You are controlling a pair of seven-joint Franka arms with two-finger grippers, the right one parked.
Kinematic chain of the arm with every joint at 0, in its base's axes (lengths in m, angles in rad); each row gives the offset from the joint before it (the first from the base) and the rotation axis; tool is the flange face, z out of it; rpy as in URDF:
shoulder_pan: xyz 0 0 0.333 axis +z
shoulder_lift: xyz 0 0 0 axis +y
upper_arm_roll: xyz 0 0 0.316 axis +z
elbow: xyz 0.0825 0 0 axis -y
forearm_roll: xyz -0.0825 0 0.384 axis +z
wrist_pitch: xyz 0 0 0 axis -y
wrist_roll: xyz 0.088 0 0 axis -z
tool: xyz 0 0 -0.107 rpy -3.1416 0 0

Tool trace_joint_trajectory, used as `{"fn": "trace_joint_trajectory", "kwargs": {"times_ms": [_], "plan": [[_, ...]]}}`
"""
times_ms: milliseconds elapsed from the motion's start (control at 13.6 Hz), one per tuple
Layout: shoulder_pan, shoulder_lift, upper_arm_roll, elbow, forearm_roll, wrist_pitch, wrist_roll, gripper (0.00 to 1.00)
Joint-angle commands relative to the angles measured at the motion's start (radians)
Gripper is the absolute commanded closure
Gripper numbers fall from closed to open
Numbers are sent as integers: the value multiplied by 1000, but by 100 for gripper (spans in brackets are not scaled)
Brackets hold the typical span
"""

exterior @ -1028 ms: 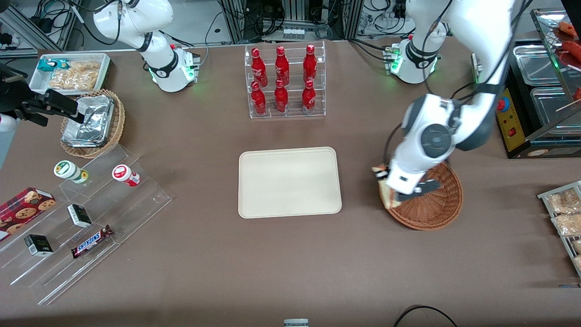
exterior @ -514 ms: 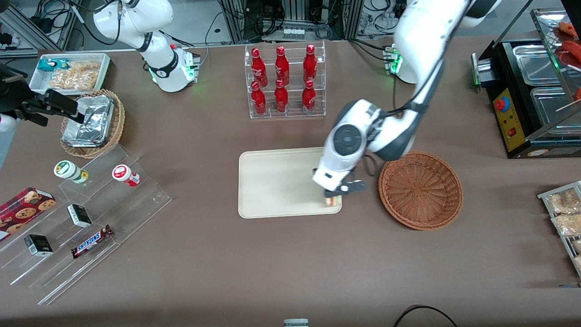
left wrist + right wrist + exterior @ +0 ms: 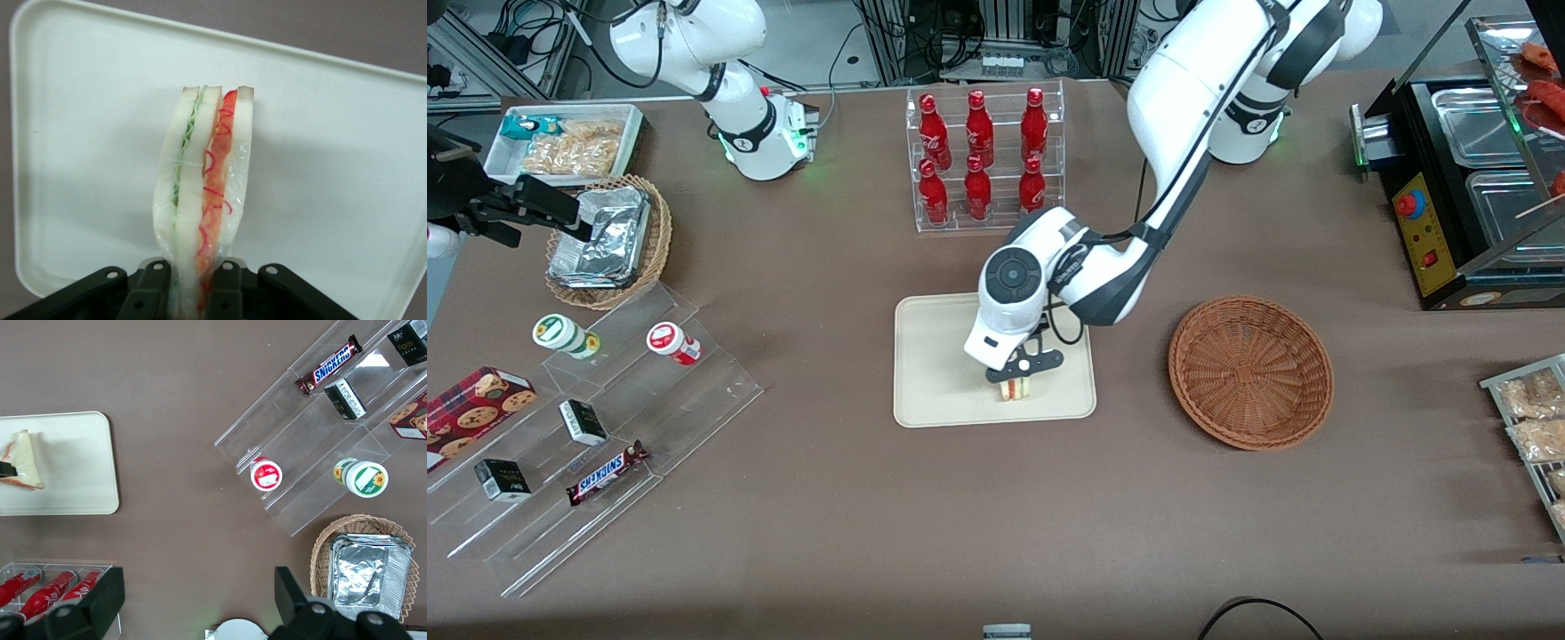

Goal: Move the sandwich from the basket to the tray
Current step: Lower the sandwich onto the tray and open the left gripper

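My left gripper (image 3: 1018, 375) is shut on the sandwich (image 3: 1016, 388), a wedge of white bread with green and red filling, and holds it over the part of the cream tray (image 3: 938, 356) nearer the front camera. In the left wrist view the sandwich (image 3: 203, 200) stands on edge between the black fingers (image 3: 152, 293), with the tray (image 3: 93, 133) beneath it. The right wrist view shows the sandwich (image 3: 23, 461) over the tray (image 3: 73, 470). The reddish-brown basket (image 3: 1251, 371) holds nothing and lies beside the tray, toward the working arm's end.
A clear rack of red bottles (image 3: 984, 160) stands farther from the camera than the tray. A tan basket of foil packs (image 3: 609, 242), a white snack bin (image 3: 565, 142) and a stepped acrylic shelf with snacks (image 3: 596, 418) lie toward the parked arm's end. A metal food warmer (image 3: 1476, 196) is past the basket.
My gripper has carried the sandwich out of the basket and across onto the tray, moving toward the parked arm's end. The basket now holds nothing.
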State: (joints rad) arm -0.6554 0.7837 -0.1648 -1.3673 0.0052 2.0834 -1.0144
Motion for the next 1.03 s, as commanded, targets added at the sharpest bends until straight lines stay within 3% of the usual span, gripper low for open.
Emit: {"fn": "trace_joint_trajectory", "kwargs": {"times_ms": [0,220,294,440,954], "plan": [[-35,43,14,66,9,-31,-26,96],[-59,63,14,80,9,-28,-26,94],[-59,63,13,77,7,-26,-26,88],[-53,54,13,71,5,-25,-14,1],[-49,-61,43,59,16,-101,-15,0]]}}
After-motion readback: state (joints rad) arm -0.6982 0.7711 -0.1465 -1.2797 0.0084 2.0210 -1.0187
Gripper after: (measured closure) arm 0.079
